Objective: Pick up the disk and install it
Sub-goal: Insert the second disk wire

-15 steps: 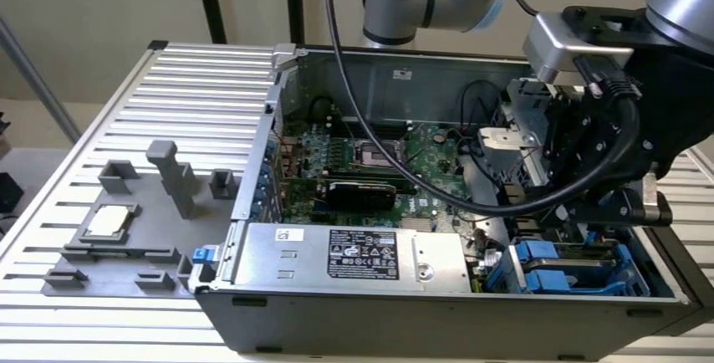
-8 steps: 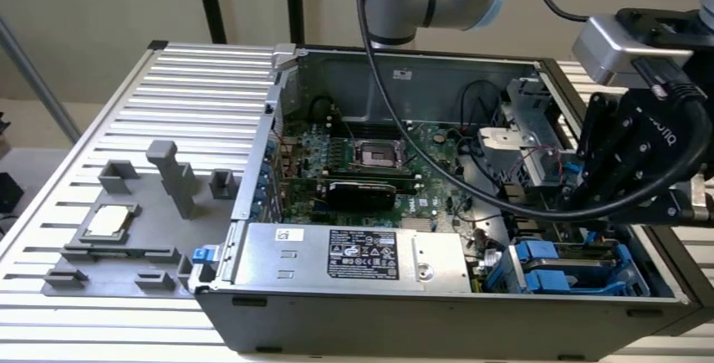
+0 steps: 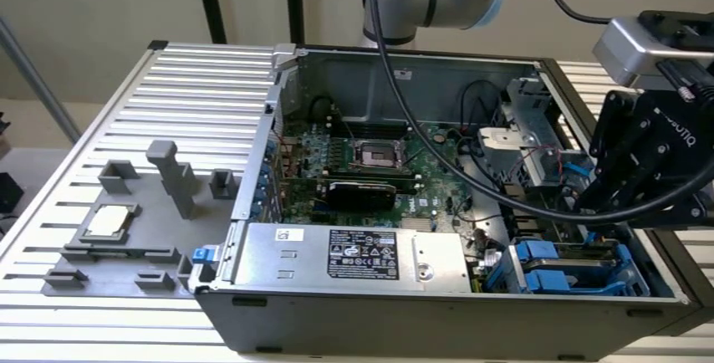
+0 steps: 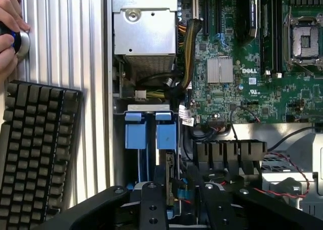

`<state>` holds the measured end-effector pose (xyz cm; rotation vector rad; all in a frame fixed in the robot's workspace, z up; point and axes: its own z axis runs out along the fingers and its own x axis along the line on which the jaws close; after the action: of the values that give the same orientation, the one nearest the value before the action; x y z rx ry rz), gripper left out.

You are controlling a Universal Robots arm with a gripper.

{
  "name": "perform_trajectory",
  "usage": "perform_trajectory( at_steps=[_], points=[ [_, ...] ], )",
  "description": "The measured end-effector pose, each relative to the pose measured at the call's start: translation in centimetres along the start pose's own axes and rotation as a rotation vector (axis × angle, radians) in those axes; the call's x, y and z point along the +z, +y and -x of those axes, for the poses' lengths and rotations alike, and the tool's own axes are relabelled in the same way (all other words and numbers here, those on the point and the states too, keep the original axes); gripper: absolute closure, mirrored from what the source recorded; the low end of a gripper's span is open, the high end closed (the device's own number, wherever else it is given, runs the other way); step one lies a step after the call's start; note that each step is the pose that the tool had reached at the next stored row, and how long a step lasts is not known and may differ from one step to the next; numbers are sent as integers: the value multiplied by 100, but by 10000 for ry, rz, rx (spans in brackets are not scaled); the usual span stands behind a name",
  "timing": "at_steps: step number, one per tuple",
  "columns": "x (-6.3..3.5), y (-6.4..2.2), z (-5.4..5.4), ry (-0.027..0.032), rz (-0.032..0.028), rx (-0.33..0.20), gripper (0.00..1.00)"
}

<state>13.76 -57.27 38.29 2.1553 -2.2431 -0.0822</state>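
The gripper (image 4: 169, 197) had its fingers part open for the edge-on disk, low over the blue drive bay (image 3: 574, 267) at the computer case's (image 3: 446, 321) near right corner, so the picking-up step seemed underway, calling for careful alignment with the disk.

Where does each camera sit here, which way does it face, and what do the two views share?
Exterior view: off the arm, raised, looking down into the open computer case on the slatted table; shows the arm's joint and the gripper above the drive bay.
Wrist view: on the wrist, looking straight down into the case; the gripper body shows, with a keyboard and a person's hand beside the case.
Shared: the blue drive carriers, motherboard and power supply.
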Motion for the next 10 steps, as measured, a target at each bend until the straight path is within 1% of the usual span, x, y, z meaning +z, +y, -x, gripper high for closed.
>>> perform_trajectory(
  at_steps=[4, 6, 10],
  points=[
    [45, -21, 15, 62, -3, 4, 67],
    [61, -31, 38, 113, -5, 6, 67],
    [78, -47, 127, 217, -9, 13, 67]
  ],
)
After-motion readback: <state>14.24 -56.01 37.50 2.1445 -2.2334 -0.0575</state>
